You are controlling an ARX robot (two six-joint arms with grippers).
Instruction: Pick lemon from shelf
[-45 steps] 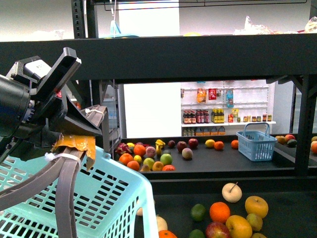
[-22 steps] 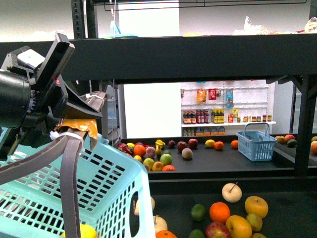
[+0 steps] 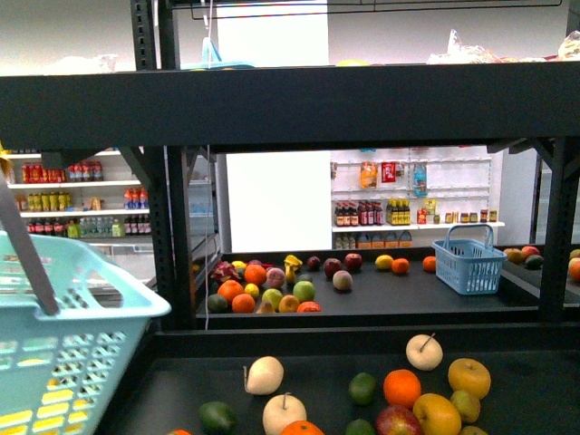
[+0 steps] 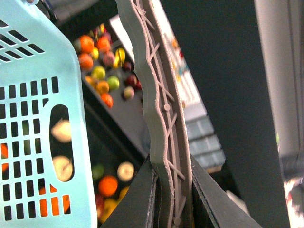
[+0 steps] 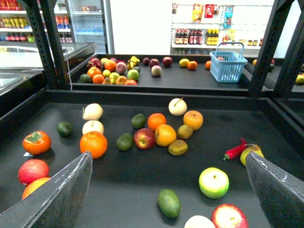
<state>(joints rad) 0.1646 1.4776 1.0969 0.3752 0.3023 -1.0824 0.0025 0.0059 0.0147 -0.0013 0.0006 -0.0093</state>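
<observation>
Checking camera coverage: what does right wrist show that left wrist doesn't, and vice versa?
Only right wrist: the whole near deck with scattered fruit, including a persimmon, a red chilli and a green apple. The right claw is open and empty.

Only left wrist: the left claw shut on the grey handle of the teal basket.

Both: the far fruit pile and some near-deck fruit. No lemon can be told for sure in either.
</observation>
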